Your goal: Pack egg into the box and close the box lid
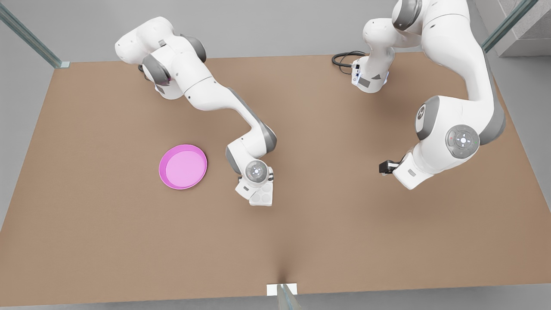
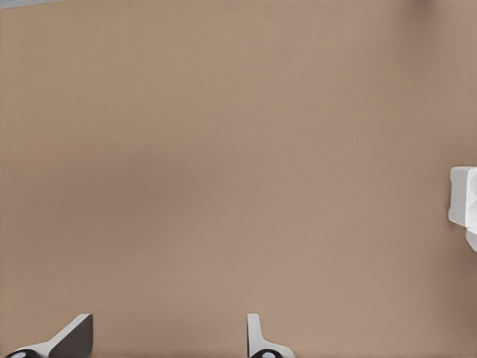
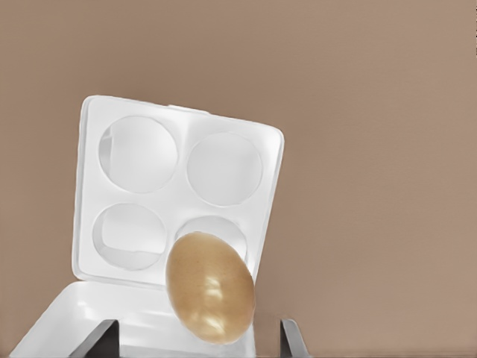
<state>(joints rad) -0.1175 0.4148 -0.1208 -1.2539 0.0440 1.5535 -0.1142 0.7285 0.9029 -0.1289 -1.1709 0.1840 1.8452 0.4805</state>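
egg (image 3: 210, 287) sits closest to the lens in the right wrist view, tan and glossy, between the right gripper's (image 3: 200, 339) two dark fingertips (image 3: 104, 337), which stand wide apart; cannot tell whether either pad touches it. it hangs over the box (image 3: 179, 198), above the rim of one of the four round cups, all four cups bare. box lid (image 3: 89, 324) lies open flat, hinged along the tray edge nearest that gripper. in the front view the box (image 1: 262, 197) peeks out under the wrist of the arm on the front view's left, just beside the pink plate (image 1: 183, 166) on the brown table (image 1: 129, 241). left gripper (image 2: 168, 339) hovers over bare table, fingers apart, nothing between them; a white corner of the box (image 2: 463, 198) shows at the frame edge. that arm waits on the front view's right, well apart from the box.
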